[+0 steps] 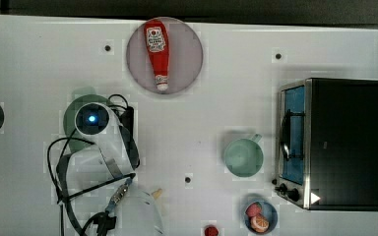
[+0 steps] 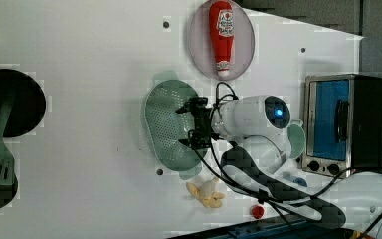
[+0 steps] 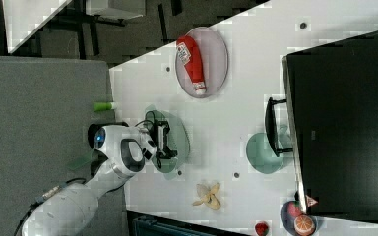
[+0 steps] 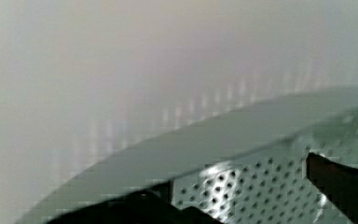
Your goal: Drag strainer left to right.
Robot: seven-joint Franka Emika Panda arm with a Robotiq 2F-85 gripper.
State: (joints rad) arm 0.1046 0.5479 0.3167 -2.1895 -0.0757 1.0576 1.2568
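In the top view the strainer [image 1: 81, 105] lies mostly under the arm's white wrist, well apart from the toaster oven [image 1: 342, 142], with the mint-green mug [image 1: 244, 156] between them. In the left view the gripper [image 2: 191, 124] hangs over the strainer's [image 2: 166, 122] perforated bowl, on its side nearer the toaster oven [image 2: 343, 124]. The right view shows the same, with the toaster oven [image 3: 342, 132] beyond the mug [image 3: 263, 152]. In the wrist view two dark fingers [image 4: 340, 186] stand wide apart over the holes, gripping nothing.
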